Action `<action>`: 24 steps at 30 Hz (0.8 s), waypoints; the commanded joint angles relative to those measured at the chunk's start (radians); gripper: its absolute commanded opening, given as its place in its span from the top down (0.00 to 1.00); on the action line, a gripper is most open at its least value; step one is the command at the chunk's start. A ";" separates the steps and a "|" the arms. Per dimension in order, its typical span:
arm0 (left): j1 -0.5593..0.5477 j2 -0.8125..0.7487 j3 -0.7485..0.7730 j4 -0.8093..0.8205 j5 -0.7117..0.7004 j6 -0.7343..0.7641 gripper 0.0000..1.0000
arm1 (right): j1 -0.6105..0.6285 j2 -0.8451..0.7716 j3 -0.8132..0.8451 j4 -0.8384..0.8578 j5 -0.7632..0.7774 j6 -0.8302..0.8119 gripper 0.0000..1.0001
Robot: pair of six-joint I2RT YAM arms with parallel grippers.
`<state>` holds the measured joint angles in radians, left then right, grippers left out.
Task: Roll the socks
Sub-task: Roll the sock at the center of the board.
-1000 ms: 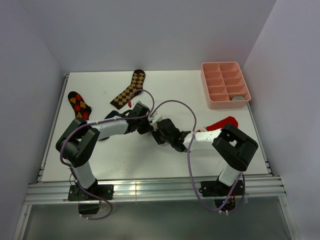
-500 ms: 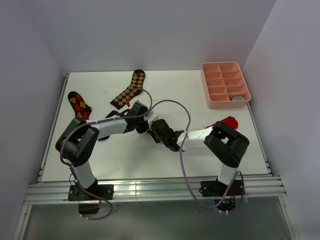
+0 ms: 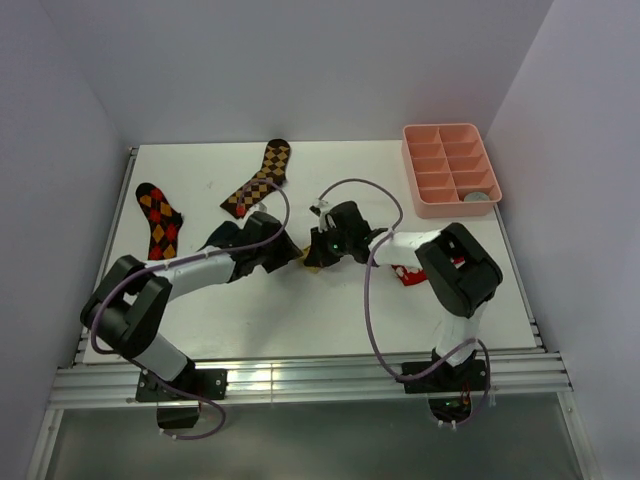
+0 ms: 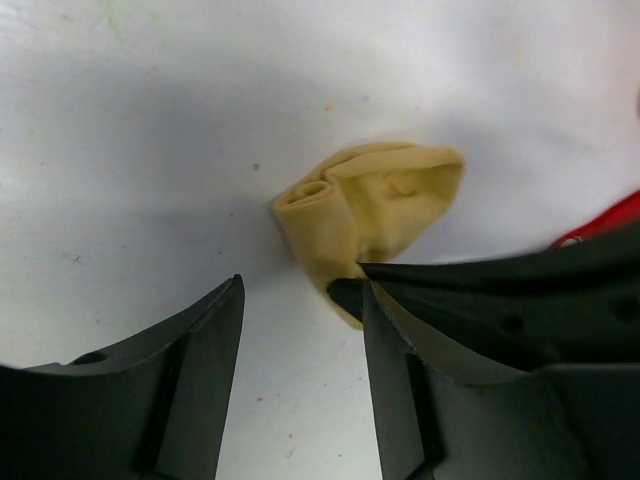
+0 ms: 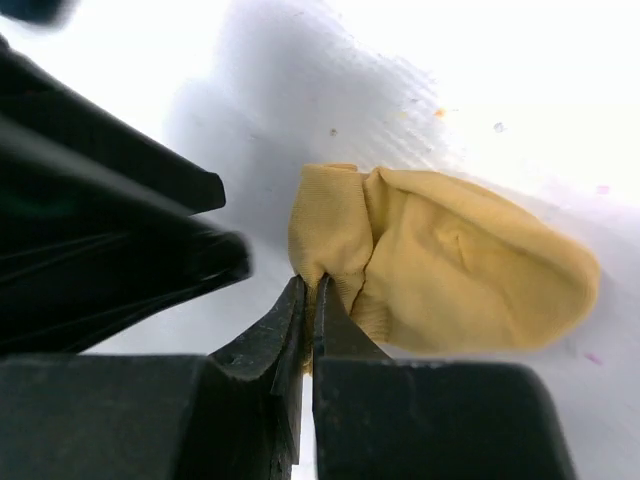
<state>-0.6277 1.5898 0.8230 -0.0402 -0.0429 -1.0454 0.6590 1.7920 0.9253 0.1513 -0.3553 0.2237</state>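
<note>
Mustard sock (image 4: 372, 212) is noted on the table (image 3: 250, 310), left of the pink tray (image 3: 450, 209) and nearer the arm bases. It is not the only plain sock to be found; a grey and a navy one are also seen.

- The sock is bunched into a short, thick lump. In the left wrist view a small rolled coil is seen at one end, and the rest is folded rather than wound.
- Right gripper (image 5: 308, 290): the jaws are drawn almost together on the sock's folded edge, and a thin pinch of fabric is judged to be held.
- Left gripper (image 4: 300, 295): the jaws are spread wide and nothing is held. One fingertip (image 4: 345, 295) is seen at the sock's near edge; contact cannot be confirmed.

Progress is judged as early. The roll on this one sock is begun but not tight or complete, and one finished roll is visible in the tray.

A red sock (image 3: 405, 272) lies nearer the bases than the tray, partly hidden by the right arm. Two checkered socks (image 3: 258, 178) (image 3: 160, 218) lie well left of the tray and are part of the job.
</note>
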 commanded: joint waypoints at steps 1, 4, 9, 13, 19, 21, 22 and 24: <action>0.005 -0.065 -0.037 0.108 -0.017 -0.016 0.44 | -0.076 0.090 0.044 -0.010 -0.333 0.179 1.00; 0.005 -0.065 -0.056 0.144 -0.006 -0.018 0.44 | -0.139 0.151 0.063 0.059 -0.500 0.282 1.00; 0.005 -0.008 -0.045 0.160 0.014 -0.025 0.45 | -0.171 0.231 0.092 0.082 -0.568 0.356 1.00; 0.005 0.025 -0.033 0.166 0.011 -0.036 0.47 | -0.216 0.280 0.050 0.218 -0.640 0.475 1.00; 0.005 0.070 -0.002 0.177 0.002 -0.039 0.47 | -0.257 0.331 0.040 0.252 -0.654 0.523 0.99; 0.005 0.084 0.004 0.180 -0.003 -0.039 0.47 | -0.260 0.334 0.049 0.223 -0.645 0.511 0.98; 0.005 0.088 0.008 0.178 -0.005 -0.039 0.48 | -0.260 0.334 0.056 0.202 -0.634 0.488 0.98; 0.005 0.107 0.016 0.172 -0.012 -0.039 0.50 | -0.265 0.330 0.072 0.137 -0.601 0.451 0.98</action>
<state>-0.6250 1.6749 0.7971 0.0944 -0.0406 -1.0779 0.4049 2.1025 0.9882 0.3695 -1.0210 0.7235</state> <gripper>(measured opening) 0.512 0.034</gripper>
